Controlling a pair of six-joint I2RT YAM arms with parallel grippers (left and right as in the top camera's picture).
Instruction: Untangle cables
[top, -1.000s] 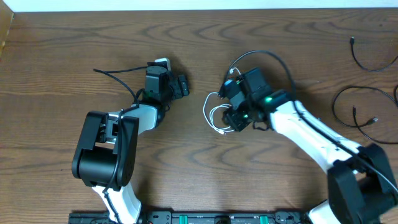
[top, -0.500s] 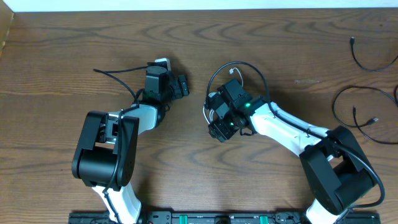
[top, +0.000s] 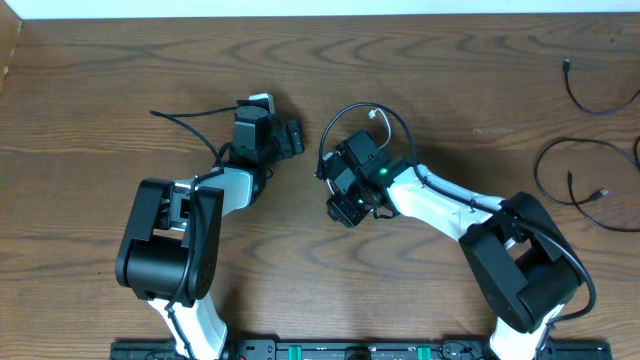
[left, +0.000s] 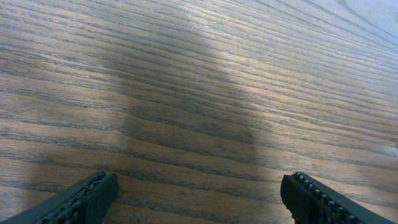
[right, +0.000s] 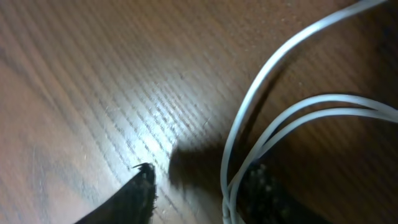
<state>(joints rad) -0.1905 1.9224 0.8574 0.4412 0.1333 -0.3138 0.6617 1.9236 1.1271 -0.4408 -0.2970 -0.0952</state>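
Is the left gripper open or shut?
Open. The left gripper has its jaws wide apart, with only bare wooden table between them.

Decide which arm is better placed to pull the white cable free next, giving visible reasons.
Right. The right gripper is down at the white cable, strands between its fingers; the left gripper hangs open over bare table.

My worktop (left: 199, 74) reads as brown wood grain, finely ridged, with a soft sheen. The white cable (right: 231, 144) looks smooth and slightly glossy, plastic-sheathed. On the left hand (left: 198, 198), the pads (left: 314, 194) are matt black and ribbed. The right arm (top: 440, 200) has a smooth white shell.
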